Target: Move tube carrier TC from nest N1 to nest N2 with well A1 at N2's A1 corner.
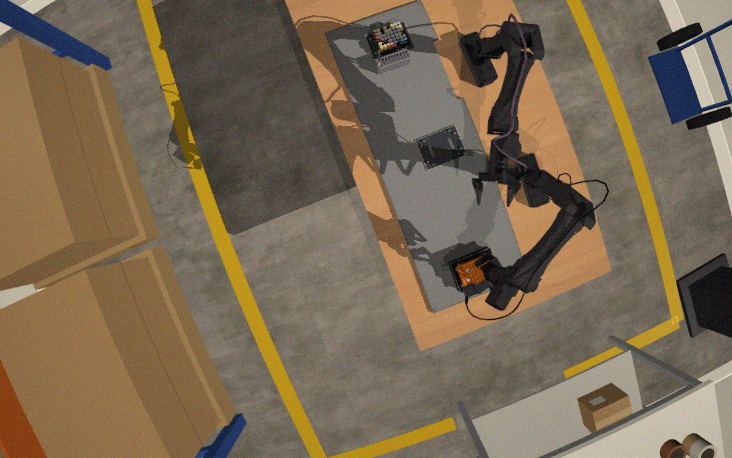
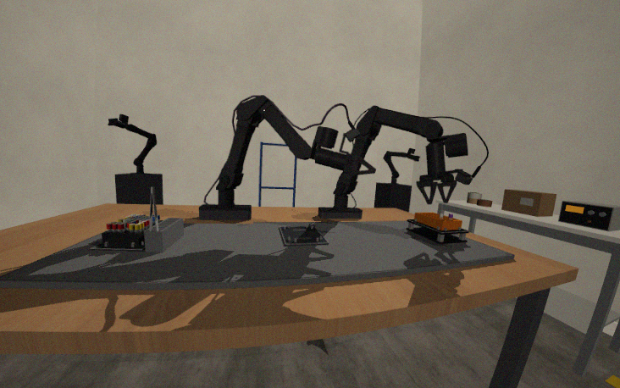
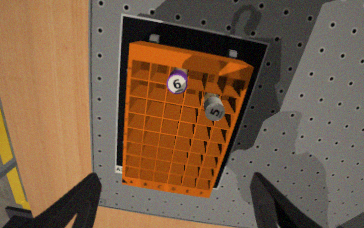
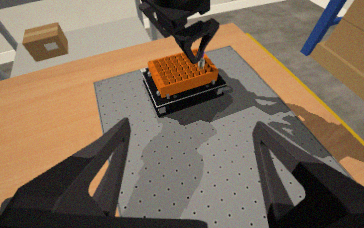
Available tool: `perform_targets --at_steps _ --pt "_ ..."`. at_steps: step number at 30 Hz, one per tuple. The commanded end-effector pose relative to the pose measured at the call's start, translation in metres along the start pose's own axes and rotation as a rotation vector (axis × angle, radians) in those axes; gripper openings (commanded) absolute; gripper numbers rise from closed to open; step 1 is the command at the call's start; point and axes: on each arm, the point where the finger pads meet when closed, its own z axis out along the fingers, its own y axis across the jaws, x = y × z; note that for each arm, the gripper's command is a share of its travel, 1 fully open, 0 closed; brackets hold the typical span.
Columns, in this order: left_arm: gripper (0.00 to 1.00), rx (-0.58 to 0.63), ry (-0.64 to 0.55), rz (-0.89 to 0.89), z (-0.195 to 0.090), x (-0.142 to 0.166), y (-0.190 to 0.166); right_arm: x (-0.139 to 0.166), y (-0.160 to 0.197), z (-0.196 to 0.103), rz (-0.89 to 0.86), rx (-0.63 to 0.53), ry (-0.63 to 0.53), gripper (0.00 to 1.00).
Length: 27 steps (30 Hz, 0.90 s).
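The orange tube carrier TC [image 1: 472, 271] sits on the raised black nest N2 [image 2: 434, 230] at the mat's end. In the left wrist view, TC [image 3: 182, 132] lies inside the black plate, with two grey locators at its far edge. A purple-capped vial marked 6 [image 3: 176, 83] and a grey-capped vial marked 5 [image 3: 213, 110] stand in its wells. My left gripper [image 2: 436, 191] hangs open just above TC and touches nothing. My right gripper [image 4: 192, 125] is open and empty over the mat, facing TC [image 4: 182, 74]. The transfer nest N1 [image 1: 439, 146] holds nothing.
The vial rack R1 [image 2: 125, 230] with coloured vials stands at the mat's other end. Beside it the forceps T1 [image 2: 154, 203] stand upright in the grey holder H1 [image 2: 164, 233]. A side table with a cardboard box [image 2: 528, 202] stands beyond N2.
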Motion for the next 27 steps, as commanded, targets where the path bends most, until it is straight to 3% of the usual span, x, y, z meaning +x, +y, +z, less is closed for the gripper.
perform_targets --at_steps 1,16,27 --pt "1.00 -0.054 -0.202 -0.145 -0.027 -0.010 0.005 -0.030 0.000 -0.001 -0.001 -0.004 -0.070 1.00" --pt "1.00 -0.129 -0.435 -0.403 -0.054 0.019 -0.006 -0.030 0.000 -0.001 -0.001 -0.004 -0.070 1.00" --pt "1.00 -0.120 -0.429 -0.399 -0.053 0.029 -0.013 -0.030 0.000 -0.001 -0.001 -0.004 -0.070 1.00"
